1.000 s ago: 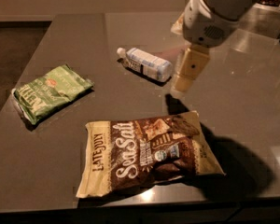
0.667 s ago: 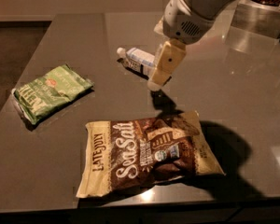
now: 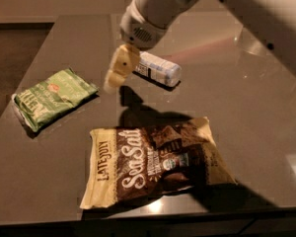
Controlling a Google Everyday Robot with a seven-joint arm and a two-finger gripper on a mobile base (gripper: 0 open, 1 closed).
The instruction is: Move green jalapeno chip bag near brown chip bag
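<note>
The green jalapeno chip bag (image 3: 52, 98) lies flat at the left of the dark table, light green with a small red logo. The brown chip bag (image 3: 155, 162) lies near the front edge, dark brown with cream ends and "Sea Salt" and "Late July" lettering. My gripper (image 3: 117, 72) hangs above the table between the green bag and a clear bottle, right of the green bag and above the brown bag's far-left corner. It holds nothing that I can see.
A clear plastic bottle with a white label (image 3: 158, 68) lies on its side just right of the gripper. My white arm (image 3: 153, 9) reaches in from the upper right. The table's front edge (image 3: 148, 216) is close below the brown bag.
The gripper has moved left, from the right of the bottle across it toward the green bag. The bags and the bottle have not moved.
</note>
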